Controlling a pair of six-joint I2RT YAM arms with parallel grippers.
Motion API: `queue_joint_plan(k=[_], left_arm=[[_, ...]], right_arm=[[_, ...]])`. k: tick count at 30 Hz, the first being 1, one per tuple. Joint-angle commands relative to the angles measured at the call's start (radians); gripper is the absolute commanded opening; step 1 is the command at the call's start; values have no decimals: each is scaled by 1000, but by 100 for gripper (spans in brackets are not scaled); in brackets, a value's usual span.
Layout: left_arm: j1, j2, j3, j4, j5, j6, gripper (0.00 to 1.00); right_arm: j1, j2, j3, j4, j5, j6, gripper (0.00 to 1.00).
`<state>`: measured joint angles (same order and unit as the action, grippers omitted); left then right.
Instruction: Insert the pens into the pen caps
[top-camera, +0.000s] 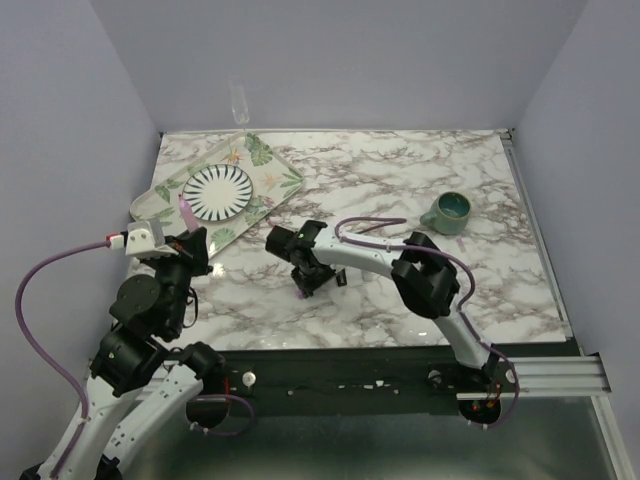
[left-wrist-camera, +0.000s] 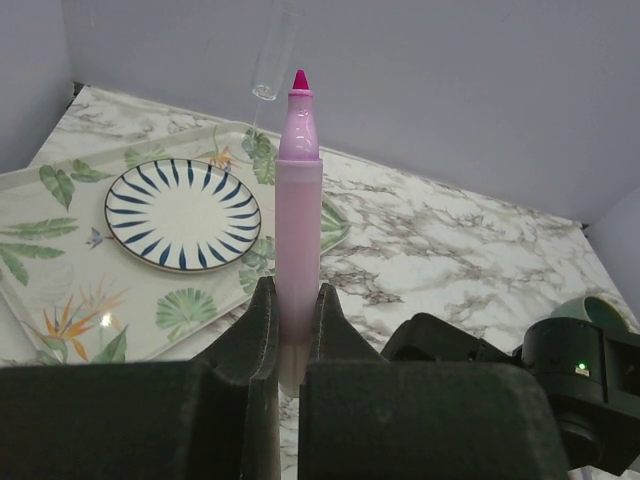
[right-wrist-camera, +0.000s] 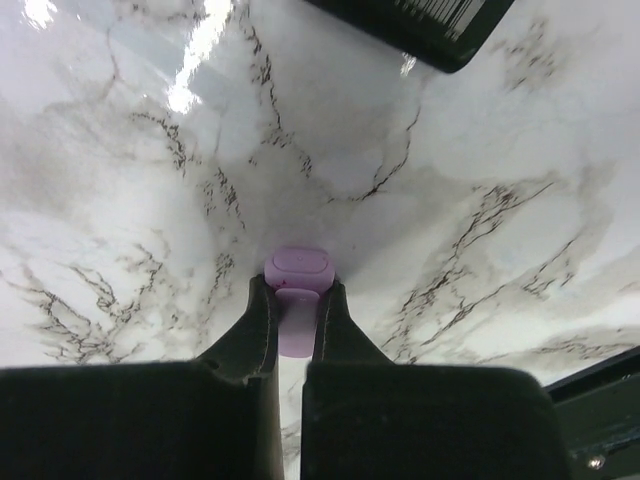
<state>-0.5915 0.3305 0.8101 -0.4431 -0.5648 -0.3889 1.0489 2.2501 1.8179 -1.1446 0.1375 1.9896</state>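
Pink-purple pen (left-wrist-camera: 298, 200) clamped upright in left hand (left-wrist-camera: 295, 300); light purple cap (right-wrist-camera: 298, 268) pinched in right hand (right-wrist-camera: 298, 305).

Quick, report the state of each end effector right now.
Left end effector: closed on the pink-purple marker, tip uncapped.
Right end effector: closed on the light purple cap.

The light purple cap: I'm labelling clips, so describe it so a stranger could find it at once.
On the marble table, look near its middle, where the right end effector points down. The light purple cap is pinched in it. It is stubby and blunt-ended, unlike the long pink-purple pen in the left end effector.
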Motion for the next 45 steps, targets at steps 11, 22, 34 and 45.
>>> queue_joint_plan(k=[11, 22, 34, 45], left_arm=[[-7, 65, 3, -9, 65, -5, 0], [-7, 142, -20, 46, 474, 27, 0], [-7, 286, -3, 228, 845, 42, 0], [-7, 265, -26, 308, 908, 30, 0]], right_arm=[[-32, -331, -270, 192, 382, -245, 1], [-49, -742, -315, 624, 332, -1074, 1], [-58, -885, -207, 785, 163, -1350, 1], [-58, -917, -322, 1000, 31, -1405, 1]])
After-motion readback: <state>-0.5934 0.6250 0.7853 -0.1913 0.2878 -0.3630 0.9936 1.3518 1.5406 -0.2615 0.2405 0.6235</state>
